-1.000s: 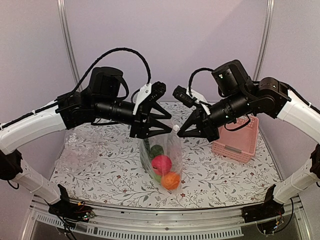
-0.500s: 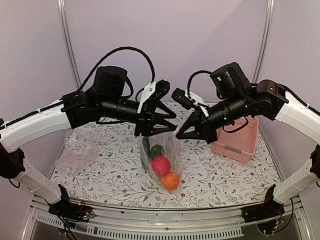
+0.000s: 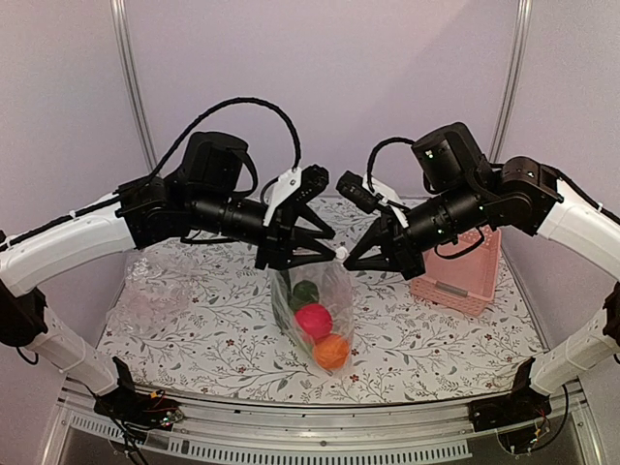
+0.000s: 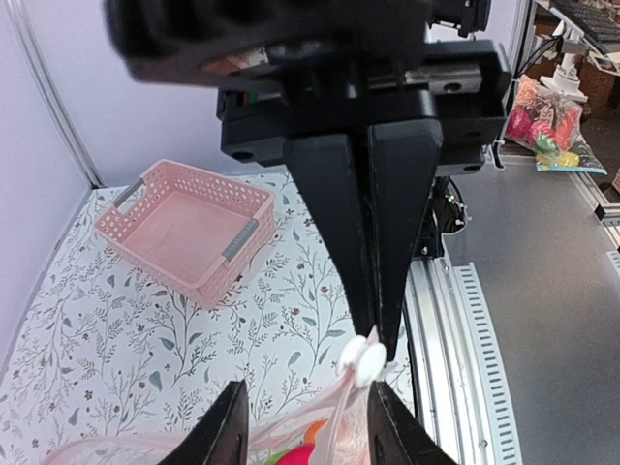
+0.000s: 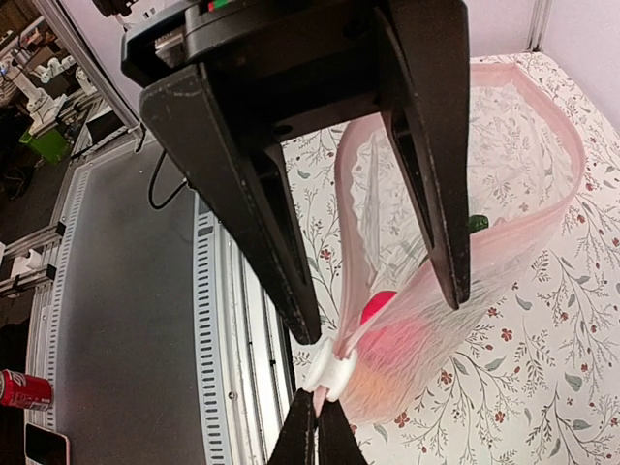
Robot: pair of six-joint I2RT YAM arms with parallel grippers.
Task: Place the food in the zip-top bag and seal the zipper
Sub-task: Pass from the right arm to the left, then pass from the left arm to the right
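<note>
The zip-top bag (image 3: 338, 295) hangs upright over the table's middle. Inside it lie a dark green piece (image 3: 306, 293), the red apple (image 3: 313, 320) and the orange (image 3: 331, 351); any other food is hidden. My right gripper (image 3: 346, 263) is shut on the bag's top corner, just beside the white slider (image 5: 327, 368) of the zipper. The pink zipper strip (image 5: 542, 208) gapes wide apart in the right wrist view. My left gripper (image 3: 336, 246) is open, with its fingers (image 5: 254, 199) on either side of the bag's mouth. One fingertip sits close to the slider (image 4: 364, 359).
A pink slatted basket (image 3: 460, 274) stands at the right, also visible in the left wrist view as the basket (image 4: 184, 228). A crumpled clear plastic film (image 3: 150, 295) lies at the left. The metal rail (image 3: 320, 426) runs along the near table edge.
My left gripper has edged closer to the bag's top corner and its fingers have narrowed a little. The right gripper has kept its hold, and the bag hangs much as before.
</note>
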